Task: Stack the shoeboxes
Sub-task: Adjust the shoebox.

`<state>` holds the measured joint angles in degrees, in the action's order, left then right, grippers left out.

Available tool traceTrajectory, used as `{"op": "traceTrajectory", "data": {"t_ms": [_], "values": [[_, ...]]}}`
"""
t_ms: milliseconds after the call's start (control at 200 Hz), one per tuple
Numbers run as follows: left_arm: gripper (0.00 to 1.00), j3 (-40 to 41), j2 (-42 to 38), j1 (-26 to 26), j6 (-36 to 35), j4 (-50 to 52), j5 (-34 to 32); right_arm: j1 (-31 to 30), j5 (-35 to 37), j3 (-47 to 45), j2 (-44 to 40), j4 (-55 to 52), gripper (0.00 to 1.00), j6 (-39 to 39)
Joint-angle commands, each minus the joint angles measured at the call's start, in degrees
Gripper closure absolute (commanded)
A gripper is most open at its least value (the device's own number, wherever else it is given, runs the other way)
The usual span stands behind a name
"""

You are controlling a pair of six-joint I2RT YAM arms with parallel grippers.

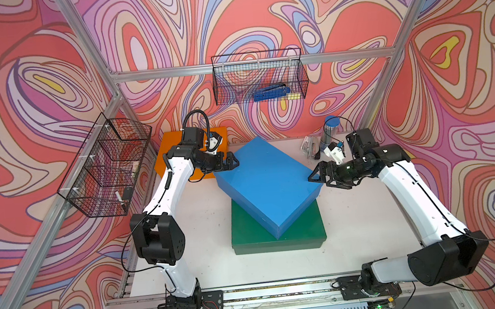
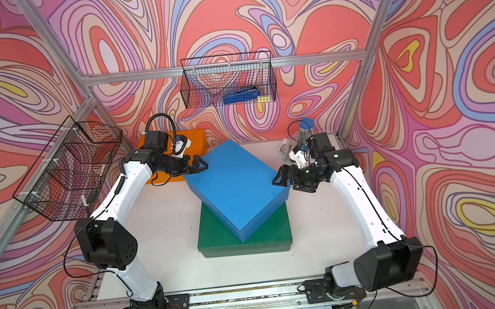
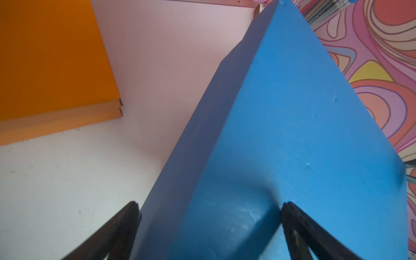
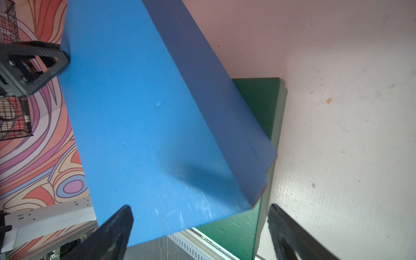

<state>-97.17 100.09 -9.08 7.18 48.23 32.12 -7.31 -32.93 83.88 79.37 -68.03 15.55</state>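
Left gripper (image 1: 232,161) and right gripper (image 1: 316,176), jaws spread wide and gripping nothing, reach inward and slant downward, straddling opposite blue box (image 1: 269,181) corners.

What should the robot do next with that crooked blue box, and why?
Probably swivel the blue box until its edges line up with the green box: it lies skewed across it, overhanging at the back. The left gripper and right gripper, both open, flank opposite corners.
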Motion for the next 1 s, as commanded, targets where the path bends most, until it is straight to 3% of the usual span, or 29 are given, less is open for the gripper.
{"op": "traceTrajectory", "data": {"t_ms": [0,526,751,897,997], "values": [[0.00,4.70,-6.12,-0.41,0.99,-1.47,1.73,0.02,-2.79,-0.69,0.74,2.35,0.05,-0.57],[0.01,26.51,-28.46,-3.38,8.90,-4.55,2.02,0.02,-5.97,-0.52,5.58,8.10,0.05,-2.63],[0.04,30.56,-35.27,-9.91,13.77,-1.46,-2.41,0.01,-7.92,1.84,8.94,9.47,0.06,-3.68],[0.04,34.73,-40.37,-10.55,17.47,-1.92,-2.66,-0.13,-8.53,0.49,9.22,10.76,0.07,-3.95],[0.00,34.62,-42.75,-10.52,16.97,0.54,-6.37,-0.16,-8.22,-1.24,8.89,11.35,0.07,-4.38]]}}
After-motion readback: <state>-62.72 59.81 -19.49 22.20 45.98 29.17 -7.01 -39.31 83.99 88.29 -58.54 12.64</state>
